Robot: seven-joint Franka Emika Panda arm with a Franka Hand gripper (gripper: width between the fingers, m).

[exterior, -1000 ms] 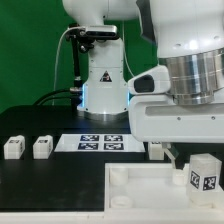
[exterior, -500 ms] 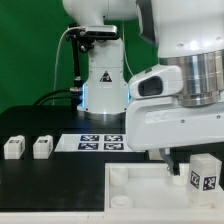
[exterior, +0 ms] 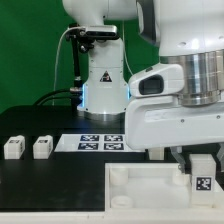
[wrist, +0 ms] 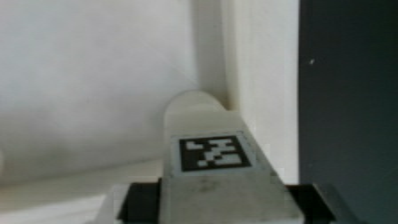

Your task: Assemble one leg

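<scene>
My gripper (exterior: pixel 200 165) is shut on a white leg (exterior: pixel 202 172) with a black-and-white tag on its face. It holds the leg upright in a corner of the large white square panel (exterior: pixel 140 192) at the exterior view's right. In the wrist view the leg (wrist: pixel 210 150) sits between my dark fingers (wrist: pixel 146 200) with its tag toward the camera, and the white panel (wrist: pixel 89 90) lies below. Two more white legs (exterior: pixel 12 148) (exterior: pixel 42 147) lie on the black table at the exterior view's left.
The marker board (exterior: pixel 100 142) lies on the table behind the panel. The arm's white base (exterior: pixel 103 85) stands at the back. The panel has round corner sockets (exterior: pixel 119 174). My arm's housing (exterior: pixel 180 100) covers the exterior view's right side.
My gripper has turned. The two loose legs have not moved.
</scene>
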